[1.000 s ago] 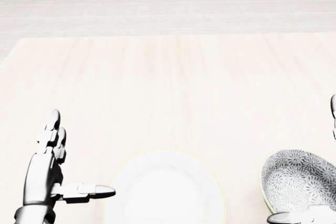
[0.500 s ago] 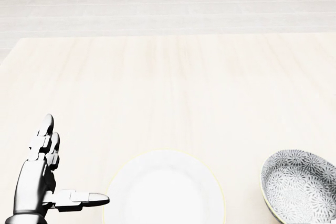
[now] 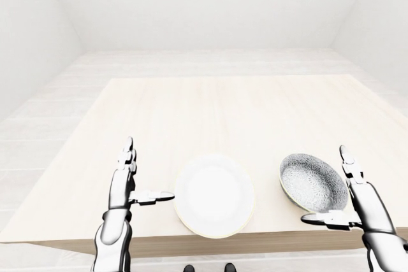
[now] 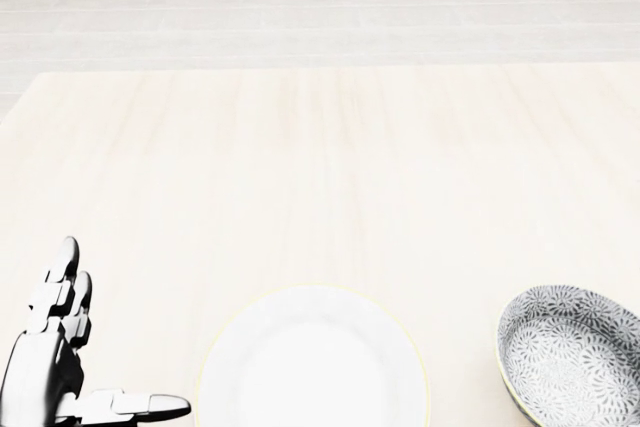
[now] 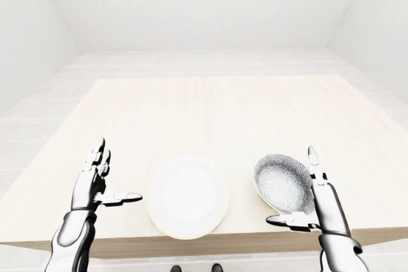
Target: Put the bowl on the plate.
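Quick count first: one plate [image 3: 213, 199], one bowl [image 3: 312, 181], two robot hands, all over one pale wooden table [image 3: 223, 113].

The plate is plain white with a faint yellowish rim. The only marking on anything is the bowl's grey-and-white speckled flower pattern, on its inside.

The bowl sits on the table to the right of the plate, with a clear gap between them. Both are close to the table's bottom edge in the eye views, so it's not on the plate yet.

The left hand [image 3: 124, 183] is spread open, fingers pointing up and thumb sticking out sideways toward the plate's rim, holding nothing. The right hand [image 3: 357, 199] is also spread wide and stands just right of the bowl, with its thumb reaching under the bowl's lower rim. I honestly can't tell if it touches.

The views differ quite a bit. The head view only catches the left hand in its bottom-left corner and cuts off the plate and bowl at the bottom, and the right hand doesn't show there at all. The eye views show both hands, the whole tabletop, its wooden edge, and the white walls [image 5: 191, 4] around it.
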